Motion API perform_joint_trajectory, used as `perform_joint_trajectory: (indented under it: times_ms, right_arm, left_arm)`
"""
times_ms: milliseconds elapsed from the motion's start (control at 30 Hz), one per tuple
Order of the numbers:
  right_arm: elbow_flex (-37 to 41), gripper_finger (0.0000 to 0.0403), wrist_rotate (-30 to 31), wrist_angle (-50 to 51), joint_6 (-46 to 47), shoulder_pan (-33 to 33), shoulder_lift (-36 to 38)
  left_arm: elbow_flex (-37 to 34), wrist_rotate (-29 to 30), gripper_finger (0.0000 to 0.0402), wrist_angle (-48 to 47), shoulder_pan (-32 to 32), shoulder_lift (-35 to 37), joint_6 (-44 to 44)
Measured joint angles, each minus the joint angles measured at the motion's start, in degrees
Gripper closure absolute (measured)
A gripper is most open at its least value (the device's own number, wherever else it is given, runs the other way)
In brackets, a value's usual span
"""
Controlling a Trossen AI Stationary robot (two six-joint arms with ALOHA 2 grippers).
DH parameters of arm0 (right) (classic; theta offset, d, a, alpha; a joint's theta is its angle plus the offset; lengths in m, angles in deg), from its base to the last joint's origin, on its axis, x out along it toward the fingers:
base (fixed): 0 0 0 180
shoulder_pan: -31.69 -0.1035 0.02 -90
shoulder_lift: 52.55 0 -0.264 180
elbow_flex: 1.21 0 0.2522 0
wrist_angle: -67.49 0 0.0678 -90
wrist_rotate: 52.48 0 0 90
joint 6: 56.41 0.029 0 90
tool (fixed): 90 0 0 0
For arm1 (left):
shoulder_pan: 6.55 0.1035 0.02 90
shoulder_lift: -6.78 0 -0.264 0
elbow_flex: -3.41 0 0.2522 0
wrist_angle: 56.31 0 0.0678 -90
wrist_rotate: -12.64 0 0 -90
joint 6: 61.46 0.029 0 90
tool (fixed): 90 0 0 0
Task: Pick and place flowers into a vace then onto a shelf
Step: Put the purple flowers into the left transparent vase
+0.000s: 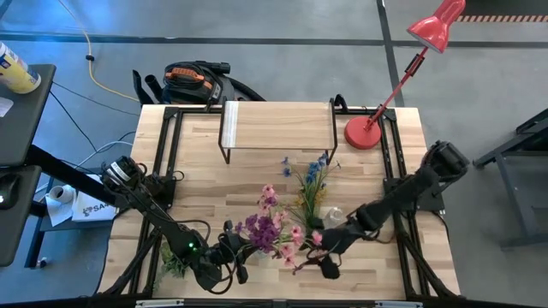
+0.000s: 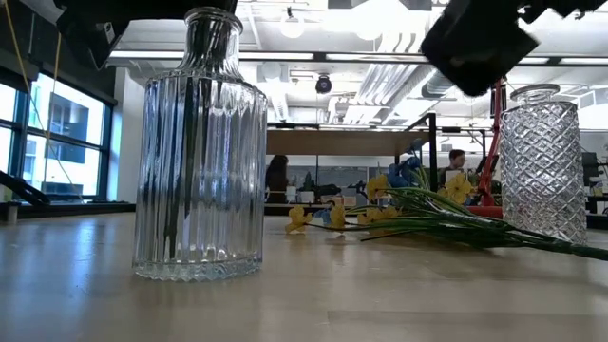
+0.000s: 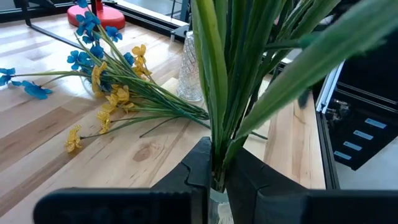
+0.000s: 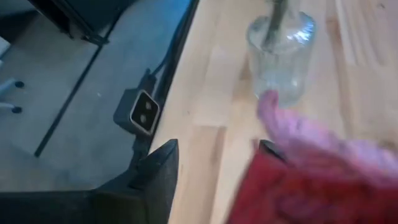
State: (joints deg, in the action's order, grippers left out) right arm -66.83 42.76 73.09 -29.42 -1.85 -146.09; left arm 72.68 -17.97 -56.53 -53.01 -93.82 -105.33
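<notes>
My left gripper (image 3: 214, 165) is shut on the green stems of the pink and purple flowers (image 1: 274, 229), near the table's near edge (image 1: 224, 257). Right under it stands a ribbed glass vase (image 2: 199, 142), and a stem enters its neck (image 4: 277, 15). The blossoms lean toward the table's right. My right gripper (image 4: 214, 155) is open and level beside those blossoms (image 1: 330, 255); pink petals (image 4: 311, 140) cover one finger, so I cannot tell whether it touches them. The blue and yellow flowers (image 1: 310, 184) lie flat on the table. The shelf (image 1: 278, 127) stands at the far edge. My left gripper pinches the bundled green stems (image 3: 217, 134) between its two fingers, low on the bunch and just above the vase's neck. The fingers lie across the stems. The stems rise out of the hold and fan into leaves; their lower ends are hidden below the fingers.
A diamond-cut glass vase (image 3: 193, 68) stands upright beside the stem ends of the blue and yellow bunch. A red desk lamp (image 1: 366, 130) sits at the far right corner. A small green tuft (image 1: 171, 257) lies near the left arm. Bare wood shows in front of the shelf.
</notes>
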Motion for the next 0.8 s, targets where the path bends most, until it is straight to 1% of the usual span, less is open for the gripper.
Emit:
perform_joint_trajectory:
  times_ms: [167, 233, 300, 400, 467, 667, 800]
  right_arm:
    - [0.0, 0.0135, 0.76, -9.14, 1.19, 0.15, -4.84]
    - [0.0, 0.0117, 2.88, -11.68, 2.06, 0.15, -6.62]
    - [0.0, 0.0108, 5.76, -14.82, 0.71, 0.15, -8.54]
    - [-0.27, 0.0103, 8.76, -19.92, -1.93, 0.49, -11.6]
    - [-1.47, 0.0102, 9.02, -21.44, -3.5, 1.09, -13.66]
    - [-6.71, 0.0102, 9.39, -20.91, -4.63, 3.77, -18.72]
    - [-9.89, 0.0102, 9.9, -20.94, -4.11, 5.46, -20.65]
  left_arm:
    - [0.0, 0.07, 0.033, 0.0, 0.0, 0.0, -0.19]
    - [0.0, 0.07, 0.033, 0.02, 0.0, 0.0, -0.2]
    - [0.0, 0.05, 0.033, 0.04, 0.0, 0.0, -0.18]
    - [0.0, 0.05, 0.033, 0.04, 0.0, 0.0, -0.18]
    - [0.0, 0.08, 0.033, 0.04, 0.0, 0.0, -0.12]
    - [0.0, 0.81, 0.033, -0.04, 0.0, 0.0, 0.13]
    - [0.0, -0.42, 0.033, -0.1, 0.0, 0.0, 0.15]
